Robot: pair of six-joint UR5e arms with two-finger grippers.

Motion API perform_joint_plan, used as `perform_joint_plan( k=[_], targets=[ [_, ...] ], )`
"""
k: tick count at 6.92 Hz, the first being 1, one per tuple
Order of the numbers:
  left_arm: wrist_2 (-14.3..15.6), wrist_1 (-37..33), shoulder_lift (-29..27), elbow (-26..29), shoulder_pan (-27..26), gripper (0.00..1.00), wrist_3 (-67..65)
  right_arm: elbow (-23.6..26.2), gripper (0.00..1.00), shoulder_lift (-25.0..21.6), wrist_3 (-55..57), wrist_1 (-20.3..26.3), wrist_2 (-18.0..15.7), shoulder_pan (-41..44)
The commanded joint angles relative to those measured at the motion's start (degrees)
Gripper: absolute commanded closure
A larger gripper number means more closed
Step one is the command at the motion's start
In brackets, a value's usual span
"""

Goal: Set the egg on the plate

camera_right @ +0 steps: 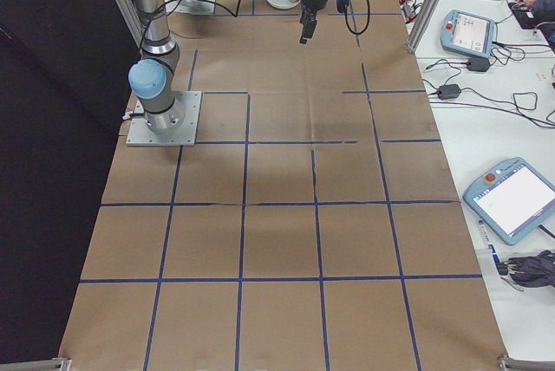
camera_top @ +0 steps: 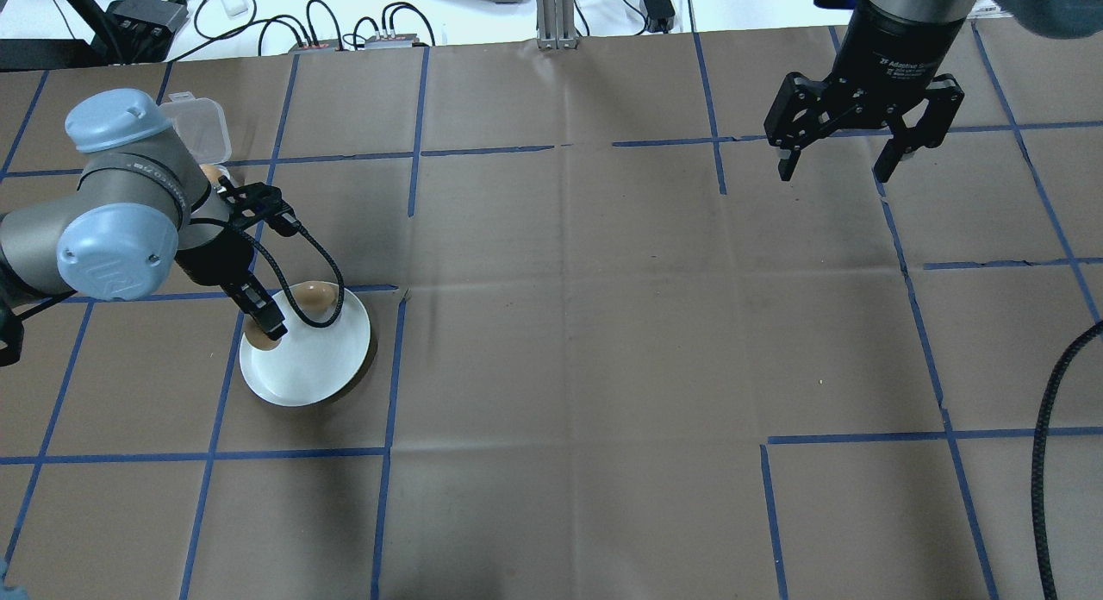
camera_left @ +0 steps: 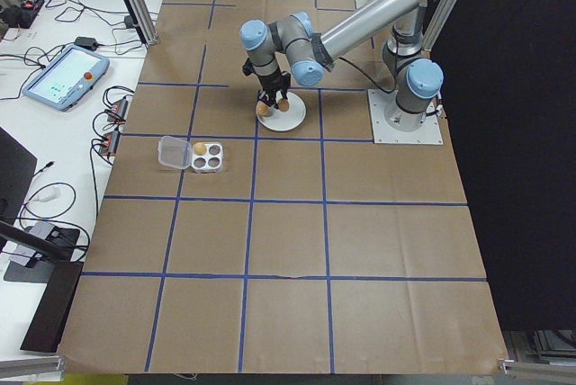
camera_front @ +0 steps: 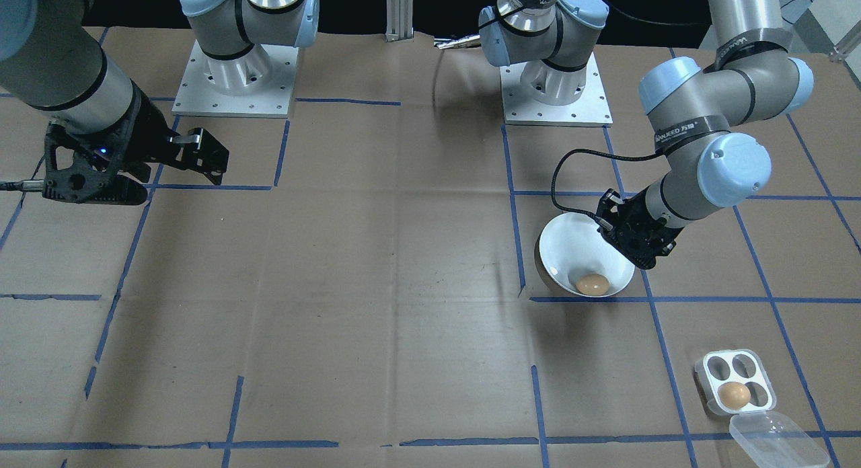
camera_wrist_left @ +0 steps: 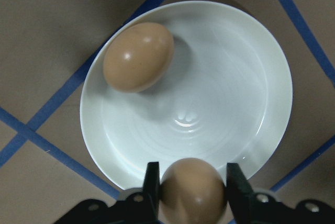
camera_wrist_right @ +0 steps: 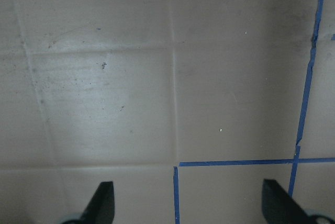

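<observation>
The brown paper-covered table (camera_top: 603, 324), marked off in squares with blue tape (camera_top: 388, 376), takes up nearly everything. The left arm (camera_top: 112, 229) bends down over the round glossy white shallow plate (camera_top: 323, 371), which sits on the robot's left half of the table, beside a tape crossing. Further out on that side is the small white four-hole egg tray (camera_front: 734, 380) with its clear plastic lid (camera_front: 779, 441) folded open; one brown egg (camera_front: 734, 395) sits in a hole of it, well apart from the plate.

The right gripper (camera_top: 843, 162) hangs above bare paper on the other half, its fingers spread wide with nothing between them.

The left gripper (camera_wrist_left: 191, 190) is clamped on a brown egg (camera_wrist_left: 192, 190), a black finger (camera_wrist_left: 151, 190) pressed to each side, held over the near rim of the plate. A second brown egg (camera_wrist_left: 138, 56) already lies inside the plate against its wall, apart from the gripped one.
</observation>
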Motion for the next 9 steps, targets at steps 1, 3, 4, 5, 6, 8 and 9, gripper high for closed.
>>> perform_joint_plan(
  k=[1,3,4,5,6,8,9],
  targets=[
    [-1.33,0.16,-1.07,-0.36,-0.21,0.04,0.39,0.00,0.00,0.05,0.00,0.00,-0.06,0.00],
    [-0.82,0.16,-0.03,0.51,-0.21,0.01,0.57,0.00,0.00,0.05,0.00,0.00,0.02,0.00],
    [-0.90,0.94,0.51,2.44,0.31,0.01,1.00,0.00,0.00,0.05,0.00,0.00,-0.06,0.00],
    [-0.47,1.56,-0.27,7.33,0.93,0.01,1.18,0.00,0.00,-0.04,0.00,0.00,-0.06,0.00],
    [-0.38,0.87,-1.32,12.86,1.98,0.01,1.10,0.00,0.00,0.05,0.00,0.00,0.02,0.00],
    [-0.55,0.86,-7.97,19.82,6.18,0.01,3.62,0.00,0.00,-0.04,0.00,0.00,0.02,0.00],
    [-0.55,0.95,-11.49,23.77,6.90,0.01,3.64,0.00,0.00,0.05,0.00,0.00,-0.06,0.00]
  ],
)
